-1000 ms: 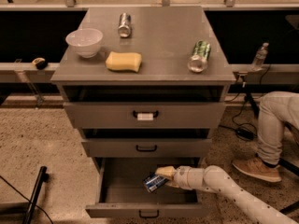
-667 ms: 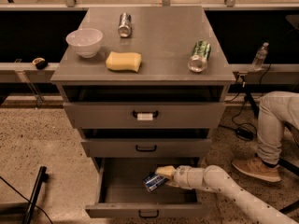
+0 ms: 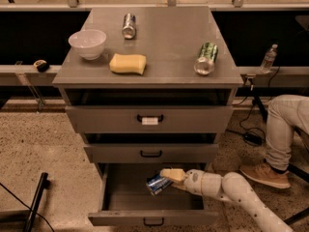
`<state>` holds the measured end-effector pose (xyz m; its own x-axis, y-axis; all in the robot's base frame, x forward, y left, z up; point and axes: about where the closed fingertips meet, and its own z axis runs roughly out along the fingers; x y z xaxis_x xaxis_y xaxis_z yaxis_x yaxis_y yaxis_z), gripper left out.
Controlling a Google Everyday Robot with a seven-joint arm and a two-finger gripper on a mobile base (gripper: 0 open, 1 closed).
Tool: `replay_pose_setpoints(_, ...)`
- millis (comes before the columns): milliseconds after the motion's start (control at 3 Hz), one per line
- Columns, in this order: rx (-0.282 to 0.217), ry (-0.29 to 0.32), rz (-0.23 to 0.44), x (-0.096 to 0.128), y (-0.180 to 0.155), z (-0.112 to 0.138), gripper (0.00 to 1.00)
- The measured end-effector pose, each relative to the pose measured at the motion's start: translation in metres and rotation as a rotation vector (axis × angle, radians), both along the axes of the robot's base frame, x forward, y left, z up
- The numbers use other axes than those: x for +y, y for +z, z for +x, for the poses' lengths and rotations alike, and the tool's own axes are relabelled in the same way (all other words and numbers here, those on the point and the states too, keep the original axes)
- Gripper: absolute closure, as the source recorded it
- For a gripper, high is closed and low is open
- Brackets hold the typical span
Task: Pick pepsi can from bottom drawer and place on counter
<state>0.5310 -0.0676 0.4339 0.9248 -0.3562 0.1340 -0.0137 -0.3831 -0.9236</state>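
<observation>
- Pepsi can (image 3: 158, 184): dark blue with light markings, tilted, right of centre in the drawer, seemingly lifted off its floor.
- Gripper (image 3: 165, 179): inside the drawer, clasping the can's right end.
- Bottom drawer (image 3: 126, 199): grey, pulled open.
- Counter (image 3: 164, 45): flat grey cabinet top.

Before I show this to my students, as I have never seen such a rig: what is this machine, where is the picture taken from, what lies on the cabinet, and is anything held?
The white jointed limb coming in from the lower right is a robot arm. Its tip is a two-finger gripper, which reaches into the open bottom drawer of a grey metal cabinet. There is only one picture, looking down on the cabinet from its front. The gripper appears shut on a blue pepsi can, which it holds tilted inside the drawer. On the counter are a white bowl, a yellow sponge, a silver can on its side and a green-patterned can on its side. At the right is a person's leg.
</observation>
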Motion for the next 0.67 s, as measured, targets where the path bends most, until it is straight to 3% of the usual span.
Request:
replay_pose_setpoints(333, -0.201, 0.039, 0.042, -0.005, 0.08, -0.026, 1.0)
replay_pose_setpoints(667, -0.326, 0.053, 0.023, -0.001, 0.14, -0.053, 1.0)
